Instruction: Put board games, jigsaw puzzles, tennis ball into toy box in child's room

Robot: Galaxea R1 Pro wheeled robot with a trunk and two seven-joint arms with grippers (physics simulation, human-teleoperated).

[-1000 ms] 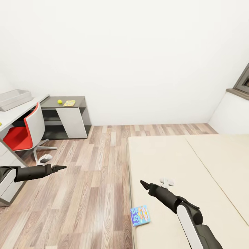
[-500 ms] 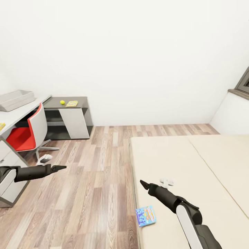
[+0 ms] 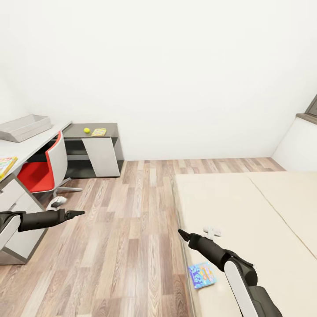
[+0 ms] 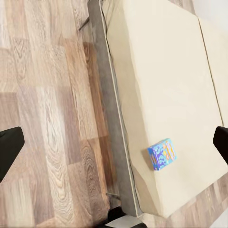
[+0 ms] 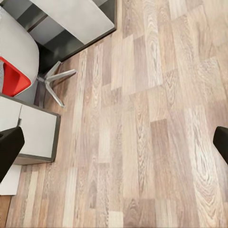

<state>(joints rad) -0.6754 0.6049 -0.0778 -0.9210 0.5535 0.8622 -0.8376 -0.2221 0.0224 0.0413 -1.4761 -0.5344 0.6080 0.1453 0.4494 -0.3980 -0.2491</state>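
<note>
Head view: toy box [image 3: 24, 127] at upper left on the bench [image 3: 33, 147]; contents not visible. Tennis ball [image 3: 86, 130] and one puzzle [image 3: 99, 131] lie outside it. Blue board game [image 3: 201, 275] lies on the bed [image 3: 246, 211], lower centre. Left pincer [image 3: 77, 213] and right pincer [image 3: 180, 232] carry nothing.

Left wrist view: jaws wide; game near the mattress edge.

Right wrist view: jaws wide; red chair [image 5: 14, 66] at the left edge.

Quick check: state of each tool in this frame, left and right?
Left tool: open, nothing between its fingers.
Right tool: open, nothing between its fingers.
</note>
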